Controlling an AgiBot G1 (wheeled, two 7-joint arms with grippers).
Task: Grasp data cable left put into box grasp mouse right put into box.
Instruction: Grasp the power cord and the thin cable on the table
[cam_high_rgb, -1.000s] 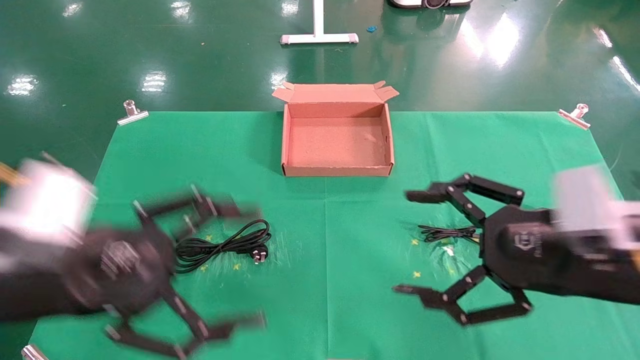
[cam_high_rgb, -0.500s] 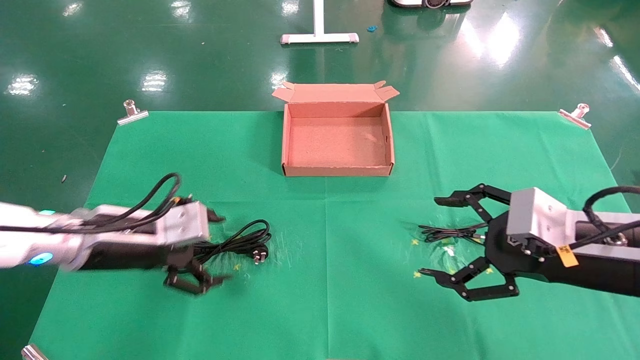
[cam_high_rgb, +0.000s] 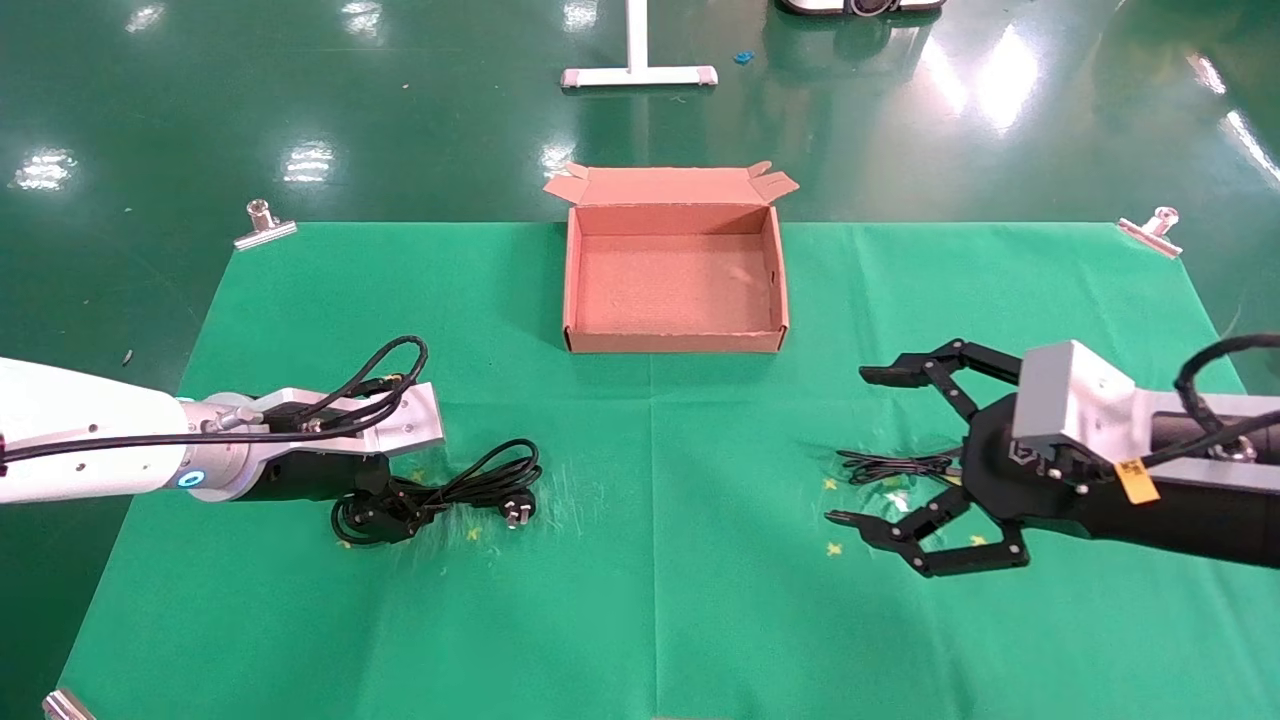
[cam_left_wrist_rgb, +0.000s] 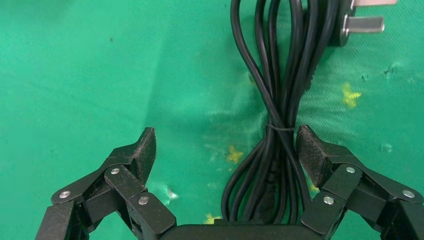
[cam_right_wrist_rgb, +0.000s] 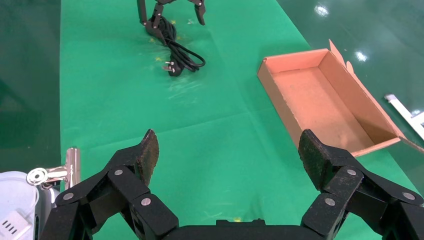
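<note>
The left tool (cam_left_wrist_rgb: 225, 150) sits low on the green tabletop (cam_high_rgb: 650, 600) with its fingers (cam_left_wrist_rgb: 311, 152) spread wide. The data cable (cam_left_wrist_rgb: 277, 100) lies between them, pressed close to one pad and not clamped; its plug (cam_high_rgb: 517, 512) points toward six o'clock. It rests at about eight o'clock from the box (cam_high_rgb: 675, 345), well apart from it. The right tool (cam_high_rgb: 870, 450) hangs wide open at about four o'clock from the box, over a thin black wire bundle (cam_high_rgb: 890, 466) on the cloth. The mouse itself I cannot make out. The box stands open near the far edge, at twelve o'clock.
</note>
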